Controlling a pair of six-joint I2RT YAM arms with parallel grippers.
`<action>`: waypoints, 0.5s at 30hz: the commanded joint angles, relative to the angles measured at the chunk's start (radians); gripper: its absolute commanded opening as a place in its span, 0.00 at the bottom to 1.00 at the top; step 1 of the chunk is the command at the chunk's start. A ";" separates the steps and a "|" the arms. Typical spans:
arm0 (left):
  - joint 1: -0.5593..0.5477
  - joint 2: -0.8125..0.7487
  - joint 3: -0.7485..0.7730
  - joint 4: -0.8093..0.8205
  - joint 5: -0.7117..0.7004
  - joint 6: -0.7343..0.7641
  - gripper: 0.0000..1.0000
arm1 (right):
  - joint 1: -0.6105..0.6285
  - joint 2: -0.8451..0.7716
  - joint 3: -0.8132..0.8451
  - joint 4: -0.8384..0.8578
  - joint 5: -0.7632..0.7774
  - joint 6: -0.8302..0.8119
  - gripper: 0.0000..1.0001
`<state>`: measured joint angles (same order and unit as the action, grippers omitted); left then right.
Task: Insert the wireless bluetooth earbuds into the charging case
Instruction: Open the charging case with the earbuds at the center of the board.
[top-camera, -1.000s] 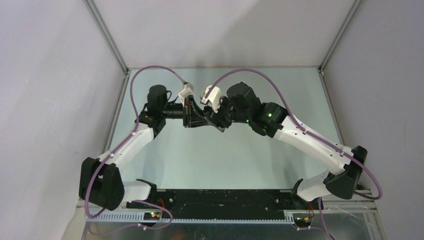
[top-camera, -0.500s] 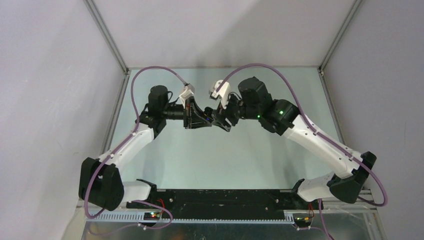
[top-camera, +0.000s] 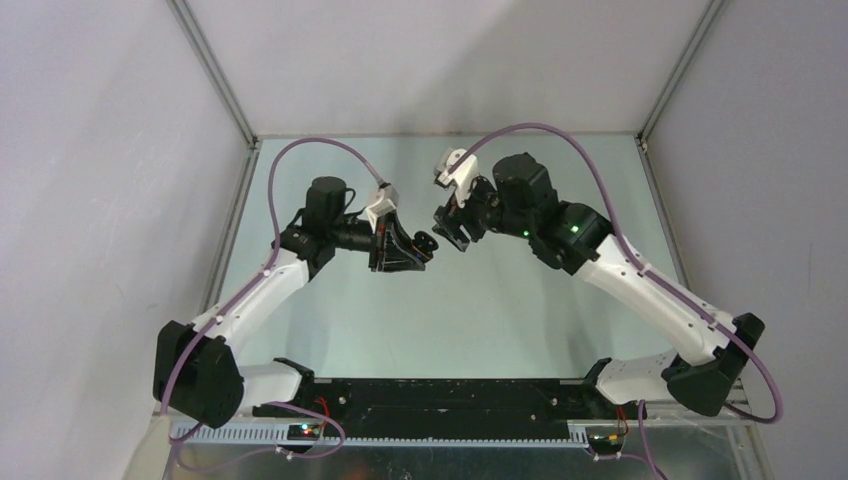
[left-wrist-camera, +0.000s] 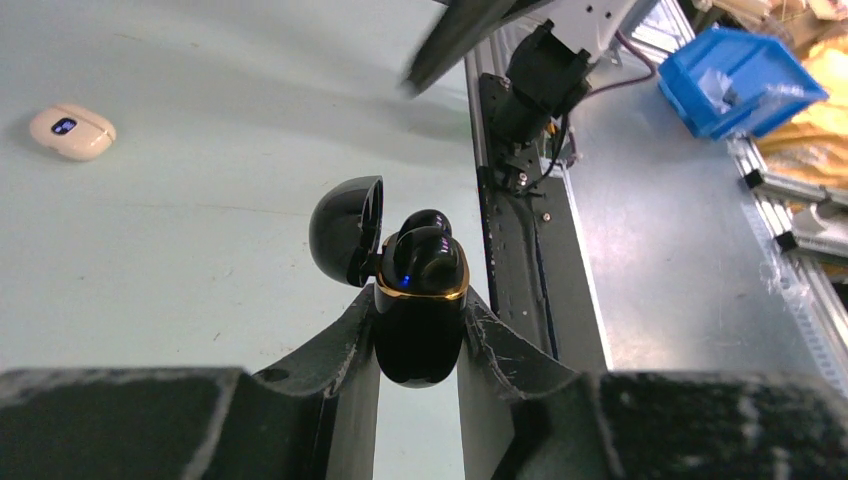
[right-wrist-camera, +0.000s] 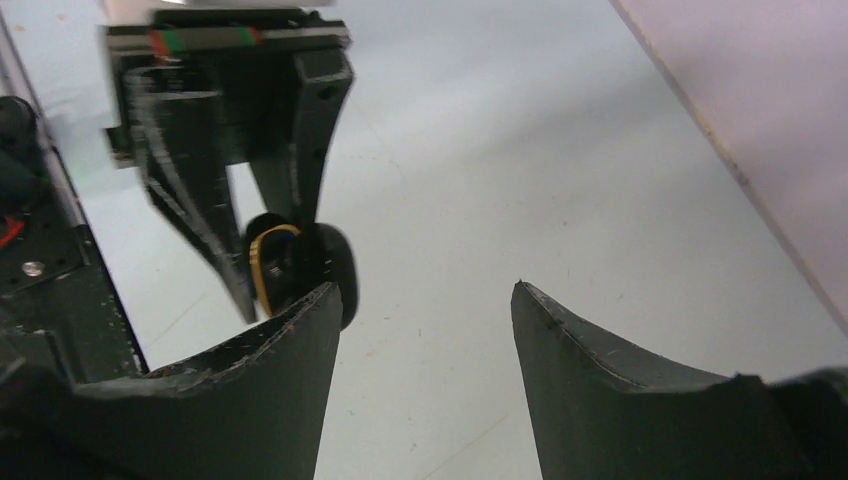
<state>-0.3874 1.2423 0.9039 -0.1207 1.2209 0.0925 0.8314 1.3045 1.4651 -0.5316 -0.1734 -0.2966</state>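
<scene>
- Two black earbuds (left-wrist-camera: 428, 262) sit in the wells of the black charging case (left-wrist-camera: 418, 345). Its hinged lid (left-wrist-camera: 343, 232) stands open to one side, and a small blue light shows on the nearer earbud.
- Both left fingers (left-wrist-camera: 340, 350) clench the case body from either side. They hold it off the table (left-wrist-camera: 200, 250), over the middle and somewhat toward the far edge.
- At the right gripper (right-wrist-camera: 425, 292) the fingers are spread and empty, just beside the case and not touching it.
- Judged step: the black pair looks seated, so the lid comes next. The right fingers would need to press it down gently against the left hold, without tipping the case.
- One cream-white pod (left-wrist-camera: 72, 132) lies on the table well apart from the case. It is a charging case, not an earbud.
</scene>
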 joint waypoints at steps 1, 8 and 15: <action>-0.024 -0.026 0.070 -0.141 0.070 0.182 0.00 | 0.029 0.042 -0.025 0.079 0.145 -0.009 0.67; -0.050 -0.038 0.093 -0.290 0.081 0.332 0.00 | 0.038 0.071 -0.037 0.083 0.138 -0.043 0.67; -0.050 -0.037 0.097 -0.251 0.043 0.287 0.00 | 0.052 0.035 0.006 -0.050 -0.112 -0.108 0.66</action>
<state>-0.4320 1.2320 0.9577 -0.3927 1.2606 0.3737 0.8688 1.3838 1.4212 -0.5129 -0.1295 -0.3504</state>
